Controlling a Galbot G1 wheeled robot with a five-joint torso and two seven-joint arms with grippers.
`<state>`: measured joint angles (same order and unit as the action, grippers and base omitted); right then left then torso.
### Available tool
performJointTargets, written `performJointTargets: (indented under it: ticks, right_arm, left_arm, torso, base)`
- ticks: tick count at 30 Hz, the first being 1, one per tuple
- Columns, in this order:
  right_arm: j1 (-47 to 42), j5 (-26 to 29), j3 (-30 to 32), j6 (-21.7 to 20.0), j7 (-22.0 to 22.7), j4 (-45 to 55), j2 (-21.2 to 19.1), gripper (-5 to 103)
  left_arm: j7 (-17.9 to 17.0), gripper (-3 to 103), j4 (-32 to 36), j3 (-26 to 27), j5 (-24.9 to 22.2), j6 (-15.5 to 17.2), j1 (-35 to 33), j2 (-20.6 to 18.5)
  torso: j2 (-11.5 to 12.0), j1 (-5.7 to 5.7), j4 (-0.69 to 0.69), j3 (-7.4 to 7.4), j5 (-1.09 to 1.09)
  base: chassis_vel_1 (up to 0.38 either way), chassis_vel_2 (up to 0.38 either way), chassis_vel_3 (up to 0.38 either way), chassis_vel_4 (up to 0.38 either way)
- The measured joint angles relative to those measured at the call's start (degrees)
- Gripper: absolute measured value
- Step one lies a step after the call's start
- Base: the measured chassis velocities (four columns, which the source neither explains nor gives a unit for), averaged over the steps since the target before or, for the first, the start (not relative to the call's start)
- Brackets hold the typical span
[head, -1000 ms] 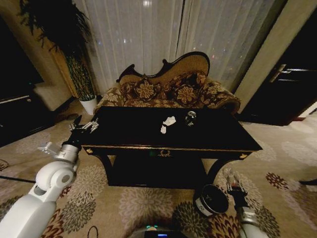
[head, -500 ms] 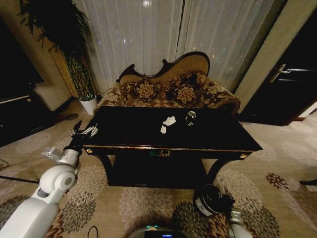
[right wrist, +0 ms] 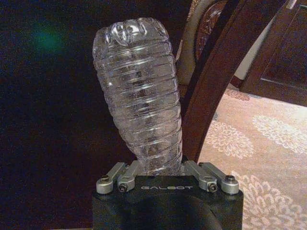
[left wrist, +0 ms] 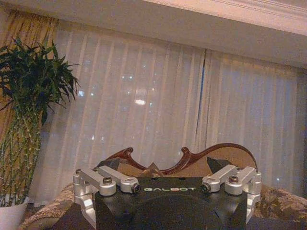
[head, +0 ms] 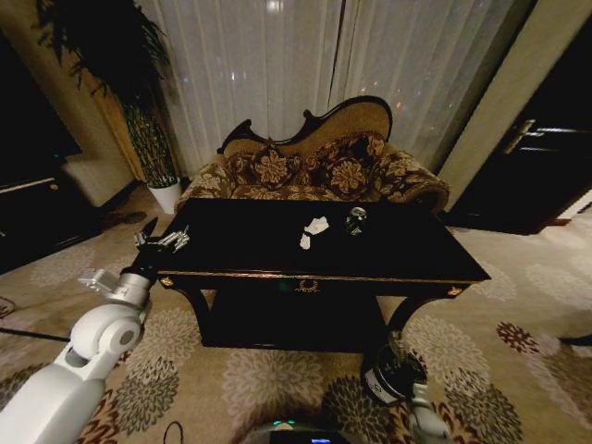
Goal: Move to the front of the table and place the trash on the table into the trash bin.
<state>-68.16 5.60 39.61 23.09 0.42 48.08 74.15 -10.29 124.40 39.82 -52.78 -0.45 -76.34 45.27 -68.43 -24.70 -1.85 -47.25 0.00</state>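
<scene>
Glossy black, the table (head: 388, 250) carries crumpled white paper (head: 314, 228) and a crushed can (head: 356, 220) near its centre. The trash bin (head: 390, 374) stands on the carpet by the table's front right leg. The right gripper (right wrist: 165, 178) is clamped on a ribbed clear plastic bottle (right wrist: 141, 100) beside that leg. The left gripper (head: 165, 240) hovers at the table's left end, fingers spread.

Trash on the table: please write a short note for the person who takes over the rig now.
Right gripper: shut on a clear plastic bottle, low by the trash bin at the right front leg of the table.
Left gripper: open, empty, at the table's left end.
On the table: crumpled white paper, crushed can.
Done: bottle grasped.
Left: bin bottle, paper, can.
</scene>
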Motion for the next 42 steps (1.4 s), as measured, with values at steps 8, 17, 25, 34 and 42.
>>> performJointTargets:
  ticks: [8, 17, 25, 34, 42]
  right_arm:
    - [5.3, 1.0, 0.8, 1.0, -0.3, -6.9, -1.6, 43]
    - [5.5, 0.9, 1.3, 2.9, -1.7, -9.3, -3.3, 71]
    - [3.0, 1.0, 2.9, 3.0, -1.7, -6.9, -3.2, 99]
    - [-10.9, 8.2, 6.6, 2.8, -1.1, 8.4, -1.0, 100]
    - [-26.1, 15.7, 12.6, 3.0, -0.6, 29.6, 3.8, 100]
  left_arm:
    - [-1.2, 100, -0.1, -2.1, 0.3, 0.3, 0.8, -1.0]
    - [-1.8, 100, 0.0, -2.0, -0.1, 0.2, 0.2, -1.3]
    - [-1.6, 100, 1.1, -0.6, -1.6, 0.6, -0.3, -0.7]
    - [-0.5, 100, 2.5, 2.5, -1.8, 0.8, -3.9, 0.2]
    - [0.1, 100, 1.3, 5.5, -1.8, -0.3, -5.4, 0.9]
  torso:
    - [0.0, -0.01, 0.0, 0.0, 0.0]
    - [0.0, -0.01, 0.0, 0.0, 0.0]
    - [0.0, 0.0, 0.0, 0.0, 0.0]
    - [0.0, 0.01, 0.0, 0.01, -0.01]
    - [0.0, 0.01, -0.01, 0.01, -0.01]
  base:
    - [0.0, 0.0, 0.0, 0.0]
    - [0.0, 0.0, 0.0, 0.0]
    - [0.0, 0.0, 0.0, 0.0]
    - [0.0, 0.0, 0.0, 0.0]
    - [0.0, 0.0, 0.0, 0.0]
